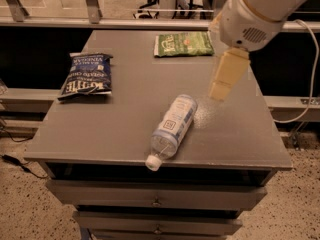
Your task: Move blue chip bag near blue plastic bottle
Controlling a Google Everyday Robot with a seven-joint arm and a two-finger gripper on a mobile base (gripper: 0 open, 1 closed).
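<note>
Blue chip bag [86,75] lies flat at the left rear of the counter [100,134], well apart from the bottle [173,124], which lies on its side near the front edge. Green snack bag [183,43] lies at the rear. Tool [227,76] hangs above the counter, right of the bottle; it is wide open.

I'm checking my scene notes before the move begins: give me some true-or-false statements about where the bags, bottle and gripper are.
1. The blue plastic bottle lies on its side, cap at the front edge of the table. True.
2. The blue chip bag touches the bottle. False: it lies apart, near the left edge.
3. The gripper hovers over the table, right of the bottle. True.
4. The green snack bag lies at the front edge. False: it lies at the back.
</note>
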